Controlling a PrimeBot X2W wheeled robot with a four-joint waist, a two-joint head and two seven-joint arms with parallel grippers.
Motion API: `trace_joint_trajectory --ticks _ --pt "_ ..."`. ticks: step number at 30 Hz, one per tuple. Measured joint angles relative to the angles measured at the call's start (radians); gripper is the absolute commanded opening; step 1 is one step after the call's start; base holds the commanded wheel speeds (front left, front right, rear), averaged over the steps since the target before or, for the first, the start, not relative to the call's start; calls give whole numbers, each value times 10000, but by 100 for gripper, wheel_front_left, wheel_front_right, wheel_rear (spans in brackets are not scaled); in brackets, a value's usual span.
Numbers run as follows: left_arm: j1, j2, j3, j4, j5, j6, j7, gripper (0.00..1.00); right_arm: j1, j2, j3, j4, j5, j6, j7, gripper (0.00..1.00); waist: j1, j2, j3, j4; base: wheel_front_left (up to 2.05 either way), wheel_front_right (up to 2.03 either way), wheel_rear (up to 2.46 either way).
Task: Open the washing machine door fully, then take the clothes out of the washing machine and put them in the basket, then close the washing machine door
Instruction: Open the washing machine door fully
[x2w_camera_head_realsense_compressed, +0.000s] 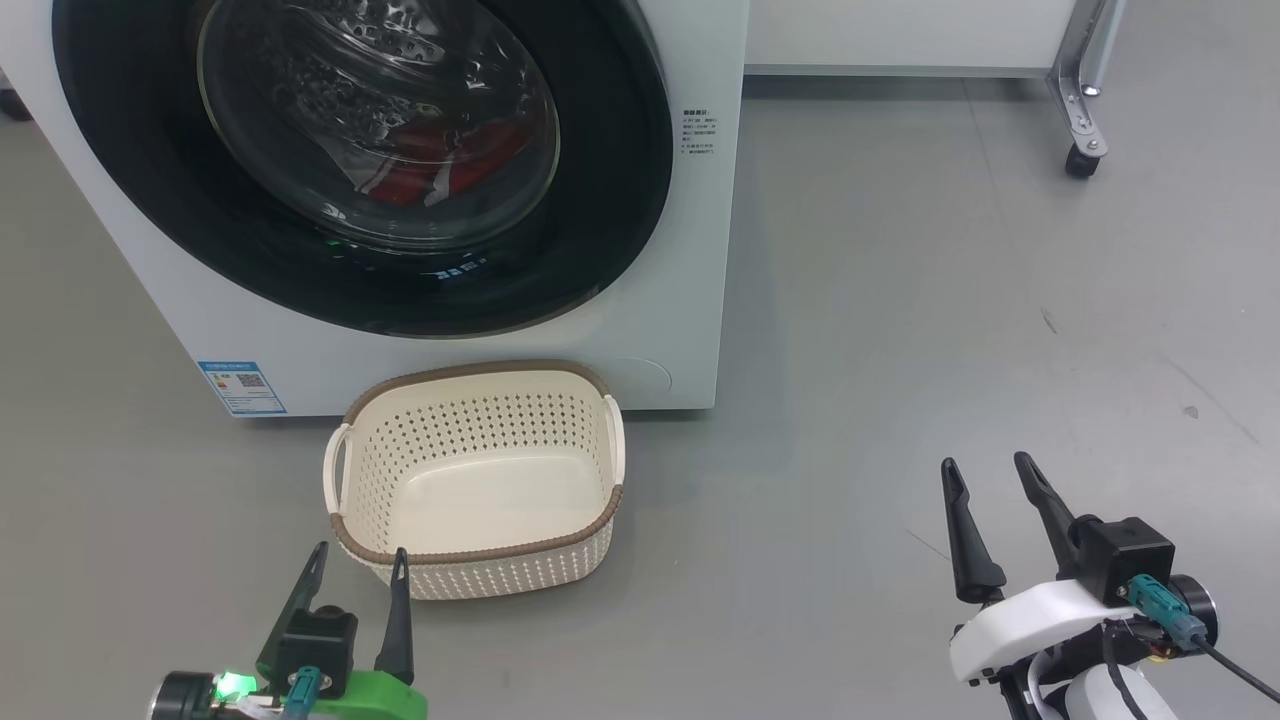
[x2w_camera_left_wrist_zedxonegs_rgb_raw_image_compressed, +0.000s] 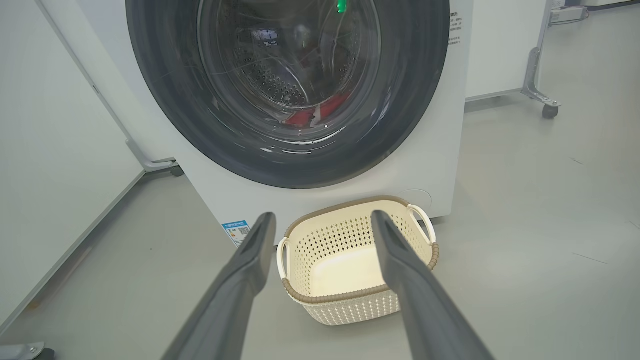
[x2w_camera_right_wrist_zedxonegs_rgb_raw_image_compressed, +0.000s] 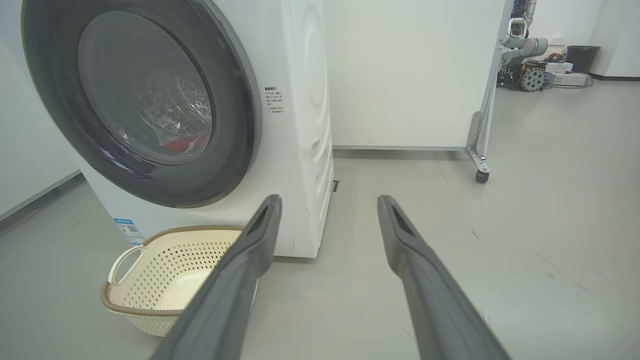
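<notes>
The white washing machine (x2w_camera_head_realsense_compressed: 690, 250) stands at the upper left, and its round black-ringed door (x2w_camera_head_realsense_compressed: 150, 190) is shut against the front. Red clothes (x2w_camera_head_realsense_compressed: 440, 165) lie in the drum behind the glass, also seen as red clothes (x2w_camera_left_wrist_zedxonegs_rgb_raw_image_compressed: 320, 111) and clothes (x2w_camera_right_wrist_zedxonegs_rgb_raw_image_compressed: 182, 144). The cream basket (x2w_camera_head_realsense_compressed: 475, 555) sits on the floor right in front of the machine, with nothing in it. My left gripper (x2w_camera_head_realsense_compressed: 360, 560) hangs open just before the basket's near rim. My right gripper (x2w_camera_head_realsense_compressed: 985, 470) stands open over bare floor, well to the basket's right. Both hold nothing.
A white cabinet on a metal leg with a caster (x2w_camera_head_realsense_compressed: 1080, 160) stands at the back right. A white wall panel (x2w_camera_left_wrist_zedxonegs_rgb_raw_image_compressed: 50, 150) runs along the machine's left side. Grey floor (x2w_camera_head_realsense_compressed: 950, 330) lies open to the machine's right. Robot gear and a dark bin (x2w_camera_right_wrist_zedxonegs_rgb_raw_image_compressed: 582, 57) sit far back.
</notes>
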Motion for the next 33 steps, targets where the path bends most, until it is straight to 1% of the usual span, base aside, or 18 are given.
trace_joint_trajectory --ticks 4,5,6,11,14,17,20,21,26,31,33 --pt "-1 -2 -2 42 -75 0 0 100 -2 -8 0 4 -2 -84 -2 100 0 0 1 18 0 0 0" --pt "-2 -2 -4 46 -88 0 0 100 -4 -10 -2 4 -2 -84 -2 65 0 0 2 24 0 0 0" --pt "-2 -2 -4 46 -98 0 0 100 -5 -8 -2 4 -2 -86 -4 1 0 0 4 30 0 0 0" --pt "-12 -2 -21 48 -109 0 0 100 -7 10 -84 4 46 -86 -15 0 0 0 39 78 0 0 0" --pt "-50 -4 -113 46 -121 0 0 100 -7 132 -376 -42 508 -82 -19 0 0 0 112 123 0 0 0" --pt "-154 -6 -161 40 -123 0 0 100 -8 332 -688 -77 1369 -54 -19 0 0 0 224 183 0 0 0" --pt "-248 -6 -228 27 -123 0 0 100 -16 424 -1118 -71 2295 67 -17 0 0 0 354 252 0 0 0" --pt "-248 -6 -228 27 -123 0 0 100 -16 424 -1118 -71 2295 67 -17 0 0 0 354 252 0 0 0" --pt "-307 -8 -320 -15 -121 0 0 100 -384 552 -1946 -73 4374 389 213 0 0 0 630 381 0 0 0" --pt "-689 -12 -581 -96 -121 2 0 100 -1217 548 -2765 -81 6389 506 763 0 0 0 1077 579 0 0 0" --pt "-761 -19 -671 -123 -121 2 0 100 -1543 541 -2951 -86 6821 539 970 0 0 0 1237 667 0 0 0"
